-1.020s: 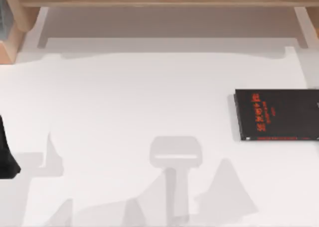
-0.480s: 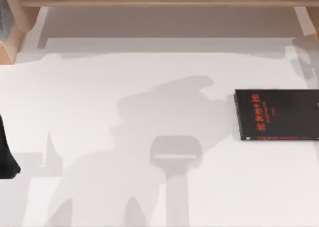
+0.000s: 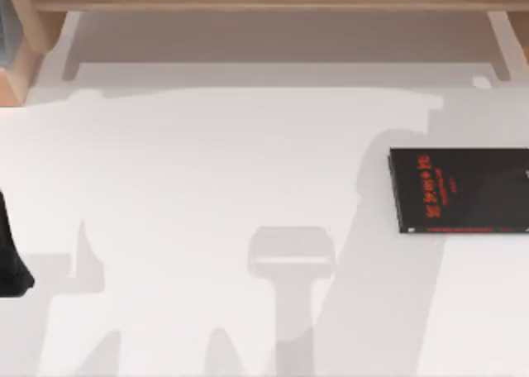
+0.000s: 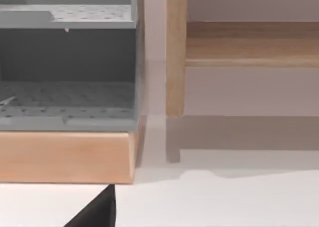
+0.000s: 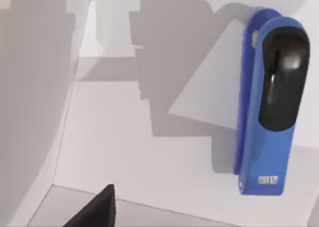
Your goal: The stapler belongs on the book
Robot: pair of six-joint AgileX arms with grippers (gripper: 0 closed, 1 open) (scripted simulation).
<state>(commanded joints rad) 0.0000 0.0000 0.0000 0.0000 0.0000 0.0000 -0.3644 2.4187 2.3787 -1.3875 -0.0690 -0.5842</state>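
The left tool sits parked at the left edge of the counter, far across from the book, showing in the top view as a dark wedge-shaped mass low on that edge; whether it is wide or narrow I cannot tell, and it holds nothing that can be seen. In the left wrist view a single black fingertip juts in at the lower edge, and the camera faces a wooden shelf frame and a grey perforated tray resting on a light wood base. The right arm's wrist camera looks down on the stapler, a bright blue elongated body with a glossy black top pad, lying flat on the white counter and untouched; a black fingertip of the right tool pokes in well apart from the stapler, and I cannot tell that tool's opening either. The book lies flat near the right edge of the counter, black cover up with red lettering along its left part and a thin red line along its near edge, running out of view to the right. Nothing rests on the book's visible cover. Broad grey shadows fall across the counter left of the book and below it.
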